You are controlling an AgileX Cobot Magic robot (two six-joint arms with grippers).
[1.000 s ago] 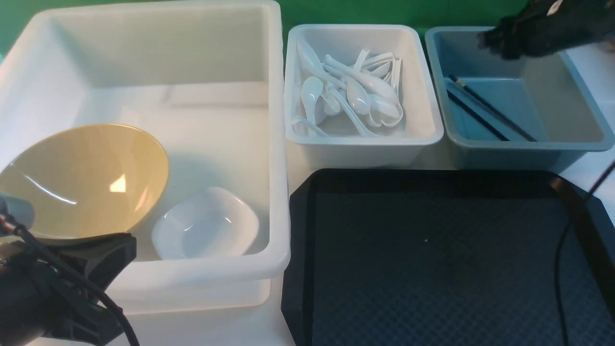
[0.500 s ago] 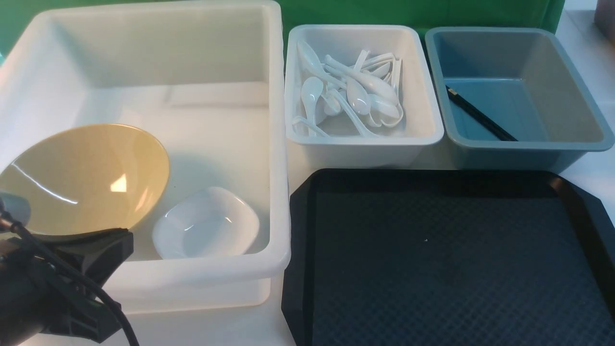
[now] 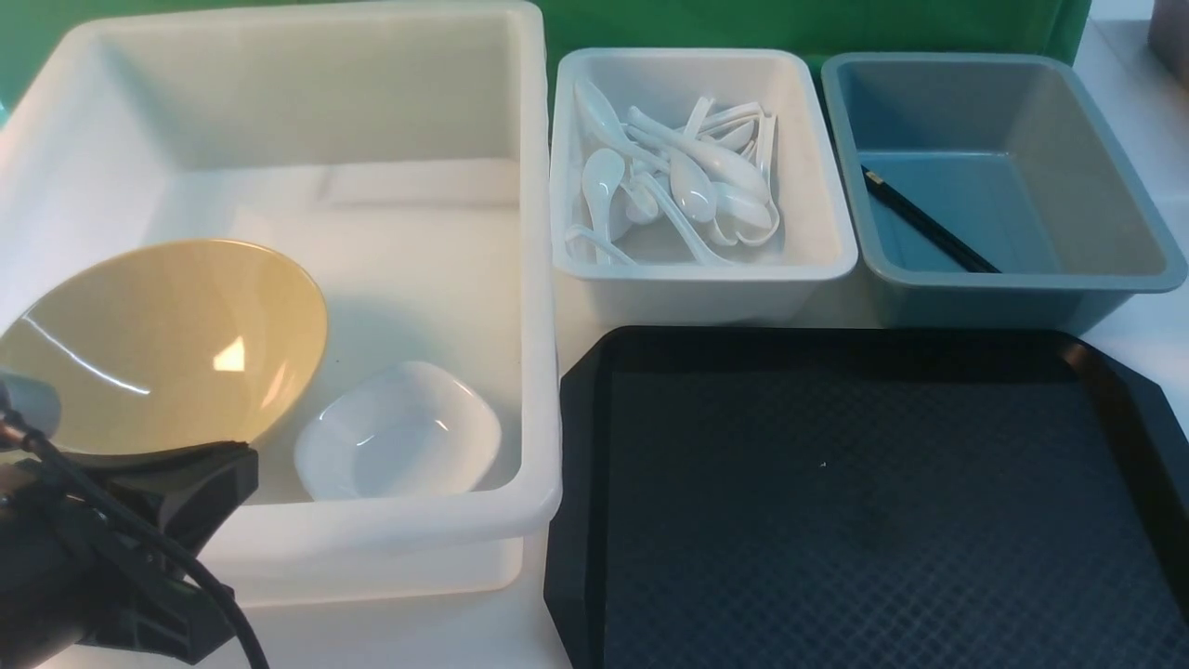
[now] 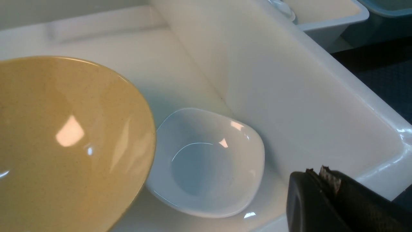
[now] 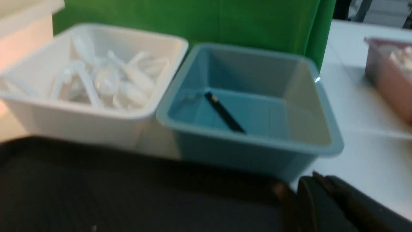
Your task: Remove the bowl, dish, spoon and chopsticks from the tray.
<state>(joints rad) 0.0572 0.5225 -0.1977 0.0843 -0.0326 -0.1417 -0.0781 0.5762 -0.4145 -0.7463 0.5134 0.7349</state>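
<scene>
Now at the closing stage, judging by the layout: tray [image 3: 864, 520], lower right of the front view, bare of any tableware. Bowl [image 3: 163, 348] resting tilted in the large white tub [image 3: 539, 279] at lower left of frame, its rim overlapping the edge of the dish [image 3: 399, 432] just to its right in the same tub. Chopsticks [image 3: 929, 223] lying diagonally on the floor of the blue-grey tub [image 3: 1022, 279] at upper right; only one dark line resolvable, so whether both sticks lie together cannot be told. Spoon not separable from the pile of white spoons [image 3: 683, 181] in the small white tub [image 3: 697, 269] at upper centre; presumably among them. Left gripper [image 4: 325, 175] at the lower right of the left wrist view, just at the near wall of the large tub, jaws pressed together, nothing between them. Right gripper [image 5: 318, 187] at the lower right of the right wrist view, jaws closed, empty; absent from the front view. Next move, by estimate: none on the tableware; at most both arms back to rest, clear of tub rims. Surface: white tabletop [image 3: 1143, 334], tubs set side by side behind the tray. Room: green backdrop [image 3: 836, 23] along the top of frame; a pinkish container [image 5: 391, 69] at the right edge of the right wrist view, blurred, contents not identifiable.
</scene>
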